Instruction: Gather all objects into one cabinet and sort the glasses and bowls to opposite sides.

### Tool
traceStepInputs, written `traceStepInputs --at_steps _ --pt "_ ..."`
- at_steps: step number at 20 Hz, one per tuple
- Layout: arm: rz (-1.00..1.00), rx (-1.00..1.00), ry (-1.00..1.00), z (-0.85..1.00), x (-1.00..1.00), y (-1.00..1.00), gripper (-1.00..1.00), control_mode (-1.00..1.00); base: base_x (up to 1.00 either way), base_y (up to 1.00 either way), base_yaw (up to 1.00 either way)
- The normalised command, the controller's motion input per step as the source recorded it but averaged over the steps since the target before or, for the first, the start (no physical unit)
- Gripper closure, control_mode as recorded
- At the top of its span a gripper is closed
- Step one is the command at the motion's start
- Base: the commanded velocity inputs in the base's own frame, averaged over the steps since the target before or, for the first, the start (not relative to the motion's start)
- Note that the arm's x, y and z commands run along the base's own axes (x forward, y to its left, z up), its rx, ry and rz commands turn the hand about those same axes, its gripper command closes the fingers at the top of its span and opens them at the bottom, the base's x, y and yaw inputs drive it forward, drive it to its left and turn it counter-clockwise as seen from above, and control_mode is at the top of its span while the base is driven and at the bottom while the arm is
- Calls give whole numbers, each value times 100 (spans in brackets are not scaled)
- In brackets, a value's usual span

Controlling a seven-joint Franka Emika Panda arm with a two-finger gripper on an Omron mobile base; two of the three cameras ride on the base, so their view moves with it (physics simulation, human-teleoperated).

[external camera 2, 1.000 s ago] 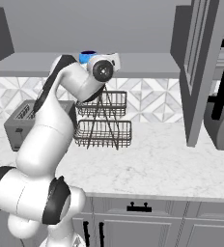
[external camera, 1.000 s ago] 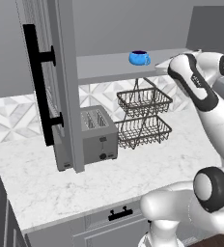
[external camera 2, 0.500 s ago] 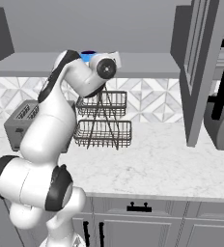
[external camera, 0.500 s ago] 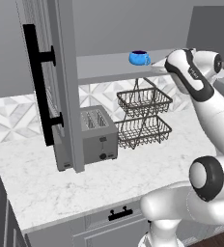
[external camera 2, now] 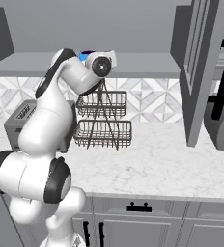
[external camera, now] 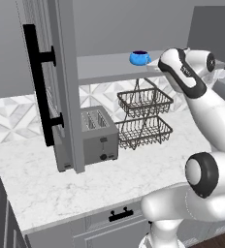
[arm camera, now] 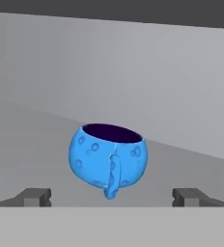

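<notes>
One blue cup (arm camera: 108,158), one toaster (external camera: 96,134), two wire baskets (external camera: 144,116).

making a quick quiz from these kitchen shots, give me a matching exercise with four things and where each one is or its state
Things:
1. blue cup
2. toaster
3. wire baskets
4. gripper

Places or states:
A. on the marble counter, beside the open door
B. open, fingers either side of the view
C. up on the grey shelf
D. two tiers, standing on the counter under the shelf

Pairs: 1-C, 2-A, 3-D, 4-B
</notes>
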Motion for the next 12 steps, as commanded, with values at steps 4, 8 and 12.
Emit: traceStepInputs --at_steps 4,8,12 --pt "0 0 1 -1 6 0 -100 -100 0 0 0" --pt "0 0 1 -6 7 0 -100 -100 0 0 0" --pt "0 0 2 -12 28 0 -100 -100 0 0 0"
